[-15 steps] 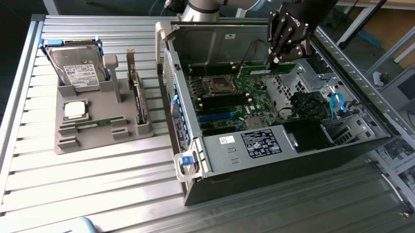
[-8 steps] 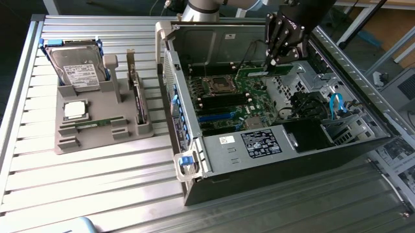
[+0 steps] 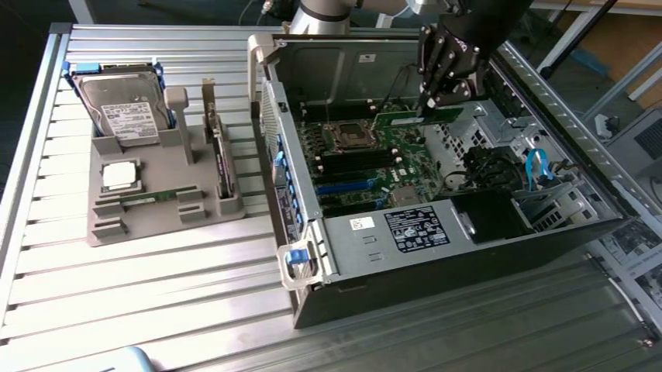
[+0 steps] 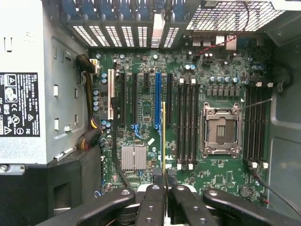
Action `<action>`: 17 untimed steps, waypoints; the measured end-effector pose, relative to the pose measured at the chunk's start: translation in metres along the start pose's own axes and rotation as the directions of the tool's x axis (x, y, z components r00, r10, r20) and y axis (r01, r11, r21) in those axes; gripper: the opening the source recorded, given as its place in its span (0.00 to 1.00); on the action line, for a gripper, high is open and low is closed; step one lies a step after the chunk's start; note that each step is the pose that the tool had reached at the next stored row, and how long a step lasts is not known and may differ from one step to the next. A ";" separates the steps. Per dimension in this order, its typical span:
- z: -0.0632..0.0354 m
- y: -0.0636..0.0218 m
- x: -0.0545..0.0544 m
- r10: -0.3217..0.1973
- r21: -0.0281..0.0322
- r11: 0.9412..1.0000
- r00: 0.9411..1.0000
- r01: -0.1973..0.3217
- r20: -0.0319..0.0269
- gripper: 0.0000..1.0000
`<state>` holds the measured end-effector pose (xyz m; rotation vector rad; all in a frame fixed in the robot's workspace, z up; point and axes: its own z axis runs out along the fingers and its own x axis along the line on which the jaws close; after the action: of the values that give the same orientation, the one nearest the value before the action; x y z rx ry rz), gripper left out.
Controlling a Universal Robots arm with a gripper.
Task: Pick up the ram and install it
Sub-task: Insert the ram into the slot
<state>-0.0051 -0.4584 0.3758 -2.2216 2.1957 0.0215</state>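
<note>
Exterior view: the gripper hangs inside the open computer case, fingers clamped on the ram, a green stick held above the motherboard, while the labels on the power supply and hard drive are too small to read.

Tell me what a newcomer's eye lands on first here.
The open computer case, lying on its side, dominates, its green motherboard bared. Above the board hangs the black pincer, shut on the ram. At the exterior view's left, a grey tray carries a hard drive.
</note>
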 end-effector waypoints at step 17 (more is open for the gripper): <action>0.0112 0.0109 0.000 0.000 0.000 1.000 1.000 0.000 0.000 0.12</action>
<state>-0.0159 -0.4584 0.3646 -2.2216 2.1957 0.0215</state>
